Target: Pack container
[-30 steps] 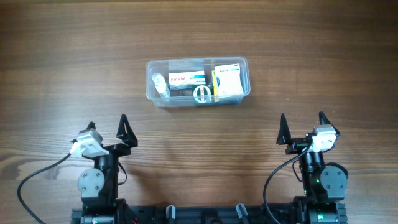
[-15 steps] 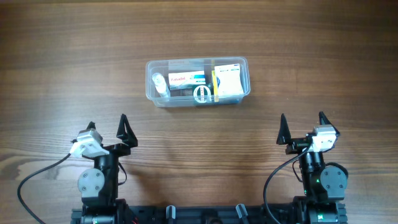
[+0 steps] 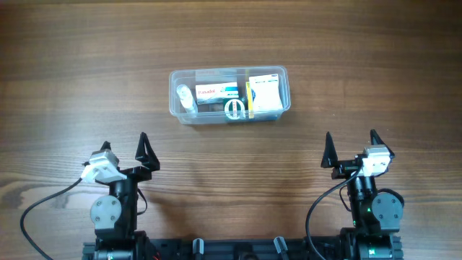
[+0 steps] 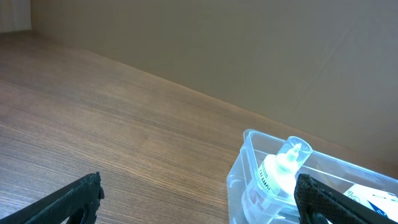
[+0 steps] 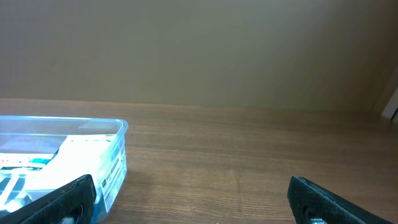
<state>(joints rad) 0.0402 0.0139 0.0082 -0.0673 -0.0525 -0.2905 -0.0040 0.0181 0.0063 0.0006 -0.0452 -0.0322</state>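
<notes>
At the near edge, the left gripper [image 3: 124, 148] and right gripper [image 3: 350, 144] are both spread and empty. Farther off, centred on the wooden table [image 3: 72, 72], sits the container [image 3: 172, 94]. Only the left wrist view shows its upright dropper bottle [image 4: 280, 171], which is a white blur from overhead. Both wrist views crop the tub.

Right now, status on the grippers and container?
Left gripper open, empty, near its base. Right gripper same. Container mid-table, holding boxes and a bottle, untouched. Nothing between grippers and container.
</notes>
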